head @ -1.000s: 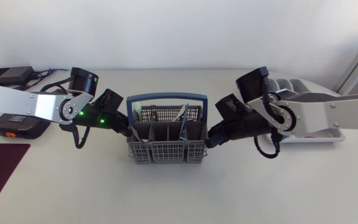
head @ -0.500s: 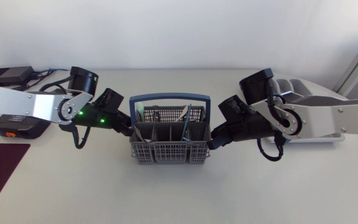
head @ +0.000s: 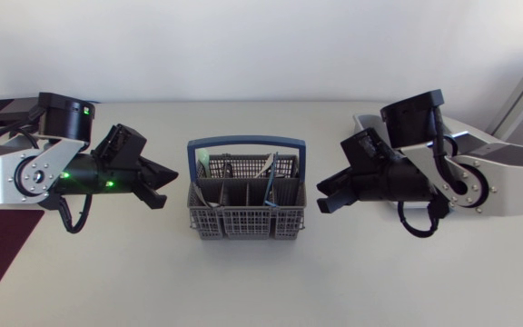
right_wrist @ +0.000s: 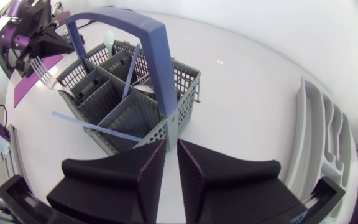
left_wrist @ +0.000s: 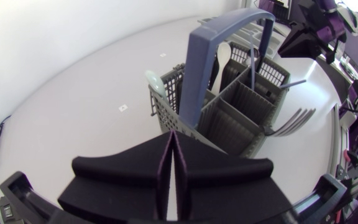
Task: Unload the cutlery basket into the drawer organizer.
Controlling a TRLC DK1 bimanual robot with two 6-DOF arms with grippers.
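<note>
Basket (head: 243, 221) of cutlery stands mid-table. Left gripper (left_wrist: 174, 140), closed and empty, hangs just beside its left end. Right gripper (right_wrist: 171, 146), fingers barely parted, empty, hangs beside its right end. Organizer (right_wrist: 319, 130) lies near the table's right edge.

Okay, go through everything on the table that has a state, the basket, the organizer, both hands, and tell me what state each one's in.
cutlery basket: upright, handle raised, loaded with cutlery.
drawer organizer: flat on the table, visible compartments empty.
left hand: shut, holding nothing, apart from the basket.
right hand: slightly open, holding nothing, apart from the basket.
</note>
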